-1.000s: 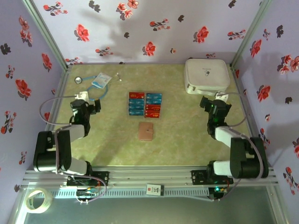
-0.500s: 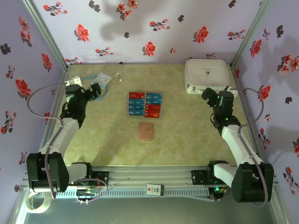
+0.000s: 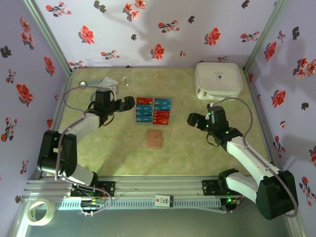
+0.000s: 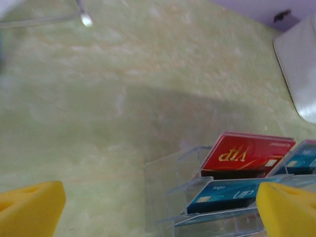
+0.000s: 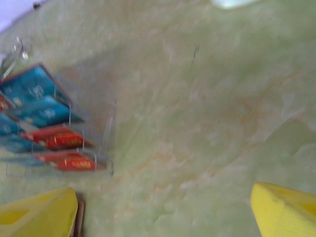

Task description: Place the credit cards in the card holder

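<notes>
- The credit cards (image 3: 153, 110) sit in two columns near the middle of the desk (image 3: 113, 148), red and blue ones mixed.
- In the left wrist view the cards lean in a stepped clear stand (image 4: 173, 197), with a red one marked VIP (image 4: 242, 155) above a blue one (image 4: 227, 195).
- The card holder (image 3: 154, 139) lies flat and closed just in front of the cards, apart from them and touched by neither hand.
- The left hand (image 3: 127, 102) hovers just beside the left edge of the cards. Its yellow fingertips (image 4: 30, 207) stand wide apart with nothing between them.
- The right hand (image 3: 193, 120) is to the right of the cards and the card holder, clear of both. Its fingers (image 5: 284, 210) are also spread wide and hold nothing, and the cards (image 5: 44, 123) lie off to its left.
- A white case (image 3: 218, 80) rests in the far right corner of the desk.
- A blue-white packet (image 3: 107, 84) with a cord lies at the far left, behind the left hand.
</notes>
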{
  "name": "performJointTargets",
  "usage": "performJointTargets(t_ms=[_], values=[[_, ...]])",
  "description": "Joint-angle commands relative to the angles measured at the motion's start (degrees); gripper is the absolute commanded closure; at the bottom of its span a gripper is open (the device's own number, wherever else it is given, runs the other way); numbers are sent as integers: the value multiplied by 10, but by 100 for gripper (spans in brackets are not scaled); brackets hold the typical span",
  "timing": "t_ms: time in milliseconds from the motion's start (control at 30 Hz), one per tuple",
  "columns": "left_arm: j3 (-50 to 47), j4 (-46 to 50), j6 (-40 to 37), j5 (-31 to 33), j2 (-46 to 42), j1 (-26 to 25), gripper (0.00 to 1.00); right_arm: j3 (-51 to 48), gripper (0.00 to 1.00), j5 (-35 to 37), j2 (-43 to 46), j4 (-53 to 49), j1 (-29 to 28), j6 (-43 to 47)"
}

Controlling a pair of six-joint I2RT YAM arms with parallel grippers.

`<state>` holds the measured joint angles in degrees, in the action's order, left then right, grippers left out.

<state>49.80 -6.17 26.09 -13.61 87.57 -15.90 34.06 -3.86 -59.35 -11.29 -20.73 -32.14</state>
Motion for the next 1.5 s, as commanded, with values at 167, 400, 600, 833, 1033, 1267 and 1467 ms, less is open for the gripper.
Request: performJointTargets(t_ms=[167,400,600,833,1033,1267,1467], values=[[11,-78,35,-30,56,-31,0,-33,9,19,9,-29,-21,0],[-11,-113,49,-30,80,-53,0,-30,8,25,6,-36,-21,13],[-24,-144,65,-27,99,-80,0,-16,8,24,-7,-41,-22,18],[-22,-174,81,-11,110,-118,0,-4,7,25,-8,-50,-21,21],[12,-196,102,0,143,-152,0,7,8,29,-17,-52,-21,17],[88,-200,116,11,199,-204,0,25,8,19,-38,-50,-21,11],[135,-131,85,11,200,-213,0,25,9,-10,-47,-43,-24,1]])
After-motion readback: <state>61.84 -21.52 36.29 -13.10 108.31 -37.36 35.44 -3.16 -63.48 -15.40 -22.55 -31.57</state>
